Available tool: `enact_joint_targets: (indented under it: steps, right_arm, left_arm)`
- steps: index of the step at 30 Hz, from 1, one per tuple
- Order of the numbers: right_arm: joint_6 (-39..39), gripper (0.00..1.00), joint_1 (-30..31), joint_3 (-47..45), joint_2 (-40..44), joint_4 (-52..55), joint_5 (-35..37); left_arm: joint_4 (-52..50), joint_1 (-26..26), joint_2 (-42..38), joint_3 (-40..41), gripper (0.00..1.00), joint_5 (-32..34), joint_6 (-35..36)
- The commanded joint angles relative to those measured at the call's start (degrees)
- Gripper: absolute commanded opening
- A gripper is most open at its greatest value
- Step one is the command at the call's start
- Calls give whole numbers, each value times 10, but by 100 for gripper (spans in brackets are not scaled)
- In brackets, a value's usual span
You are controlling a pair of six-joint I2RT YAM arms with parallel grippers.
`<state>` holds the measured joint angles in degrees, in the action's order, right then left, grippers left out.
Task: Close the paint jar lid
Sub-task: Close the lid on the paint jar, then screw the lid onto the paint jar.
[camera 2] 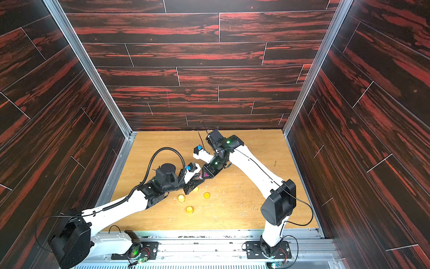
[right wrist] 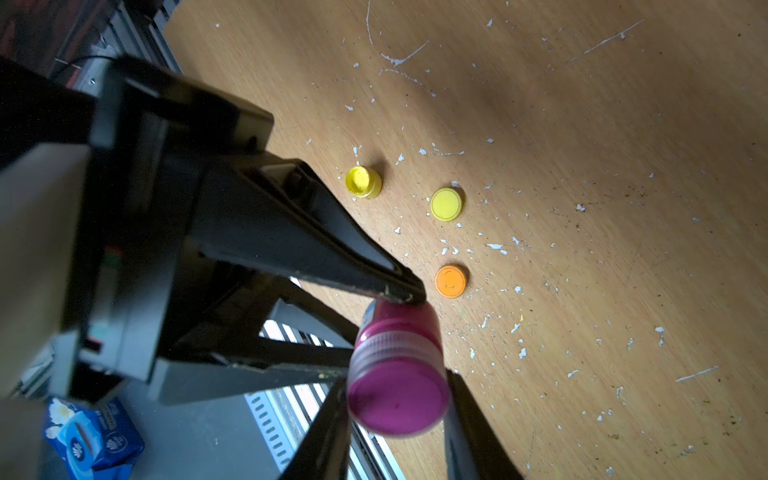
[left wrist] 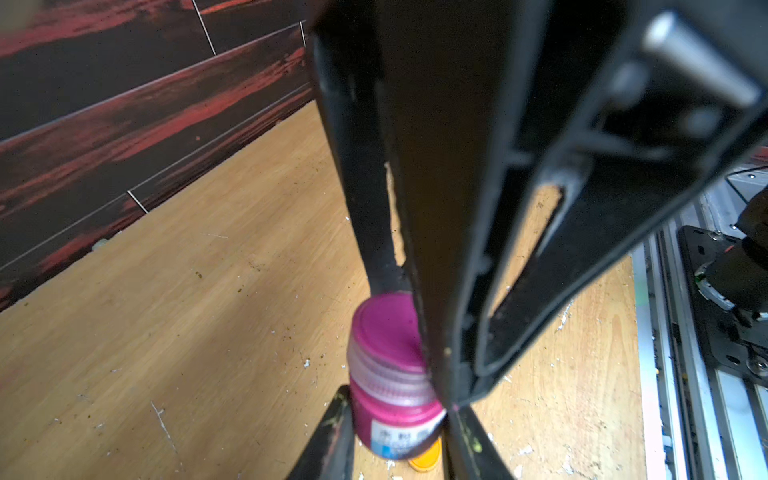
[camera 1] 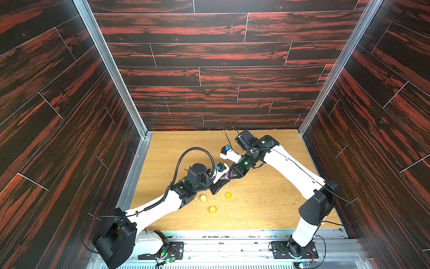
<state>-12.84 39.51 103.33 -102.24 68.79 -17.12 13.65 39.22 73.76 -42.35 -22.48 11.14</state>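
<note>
A small magenta paint jar (left wrist: 390, 419) with a white and blue label hangs tilted above the wooden table, between the two arms. Its ribbed lid (right wrist: 397, 395), with a magenta top, sits on the jar's neck. My left gripper (left wrist: 399, 432) is shut on the jar's body. From the opposite side, my right gripper (right wrist: 395, 407) is shut on the lid. In both top views the jar (camera 1: 226, 175) (camera 2: 202, 176) shows only as a magenta patch where the two grippers meet.
Several small yellow and orange pieces lie on the table (camera 1: 267, 186) just in front of the grippers: an open yellow jar (right wrist: 363, 181), a yellow lid (right wrist: 446, 203) and an orange lid (right wrist: 451, 281). Dark wood-patterned walls close three sides. A blue tissue packet (right wrist: 93, 440) lies beyond the front rail.
</note>
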Motion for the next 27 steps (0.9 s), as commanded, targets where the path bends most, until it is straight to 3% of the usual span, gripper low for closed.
enact_joint_targets:
  steps: [1, 27]
  right_arm:
    - [-29, 30, 26, -25, -22, -43, -33]
    - [-74, 30, 40, -29, -33, -53, 22]
  left_arm:
    - [100, 14, -32, -54, 18, -71, 5]
    - [91, 14, -35, -69, 17, -94, -8]
